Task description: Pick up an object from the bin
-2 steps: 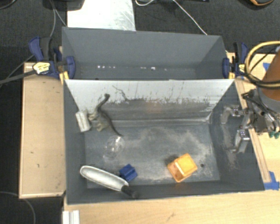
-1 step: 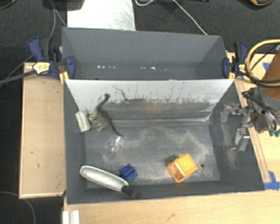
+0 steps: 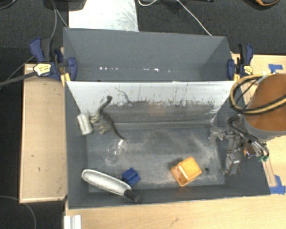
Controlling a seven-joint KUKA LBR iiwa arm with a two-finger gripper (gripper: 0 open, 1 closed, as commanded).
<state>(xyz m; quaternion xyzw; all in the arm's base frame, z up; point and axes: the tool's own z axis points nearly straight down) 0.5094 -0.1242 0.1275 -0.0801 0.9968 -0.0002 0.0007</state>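
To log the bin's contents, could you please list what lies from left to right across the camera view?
Small silver cylinder → clear crumpled plastic piece → small blue block → orange-yellow translucent block → gripper.

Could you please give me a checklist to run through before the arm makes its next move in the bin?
1. Is the gripper inside the bin, by its right wall in the view: ok.
2. Is the gripper clear of that wall: cannot tell.
3. Does the nearest thing, the orange block, lie alone on the floor: ok.
4. Is the floor bare between gripper and orange block: ok.
5. Do the blue piece and white tool lie apart from the block: ok.
6. Is the gripper over a thing: not ok, it is beside the block.
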